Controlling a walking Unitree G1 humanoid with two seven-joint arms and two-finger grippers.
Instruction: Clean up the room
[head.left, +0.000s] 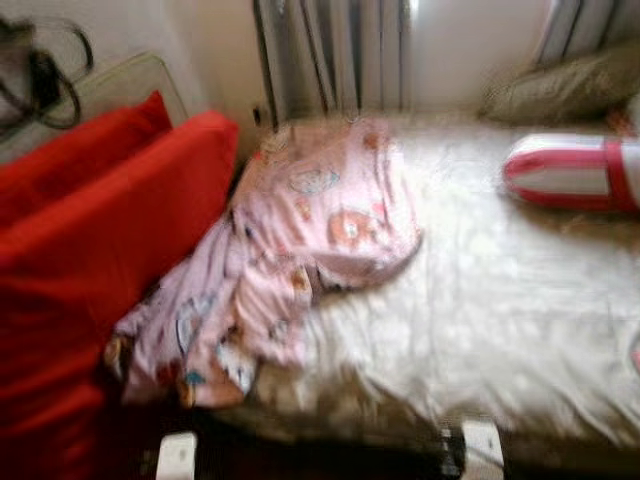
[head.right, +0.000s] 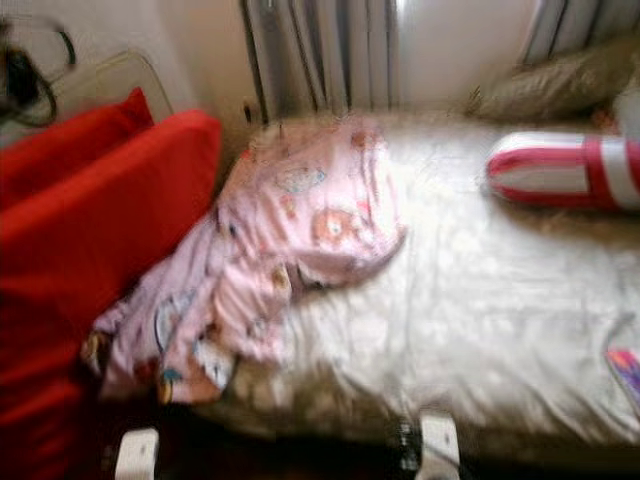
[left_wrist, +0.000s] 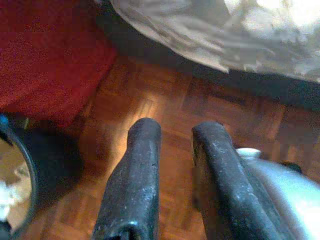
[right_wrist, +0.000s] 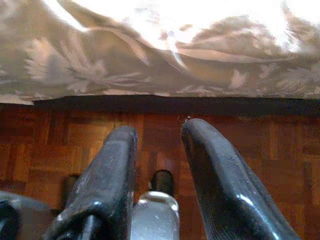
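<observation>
Head views, both blurred, showed a bed (head.left: 500, 300) covered with a pale floral bedspread (head.left: 470, 330). A pink patterned blanket (head.left: 300, 250), printed with cartoon figures, lay crumpled on the bed's left side, its lower end trailing over the edge toward a red cushion (head.left: 90, 260) standing just beside the bed. A red-and-white striped bolster (head.left: 570, 172) lay at the far right of the bed, with an olive pillow (head.left: 565, 85) behind it against the wall. A grey curtain hung at the far end of the bed. The left wrist view showed the left gripper (left_wrist: 175, 135) hanging low over a parquet floor (left_wrist: 165, 95), its 2 fingers narrowly parted and holding nothing, near the bedspread's hem and the red cushion. The right wrist view showed the right gripper (right_wrist: 157, 132) likewise over the parquet, fingers slightly apart and empty, close below the overhanging bedspread.
</observation>
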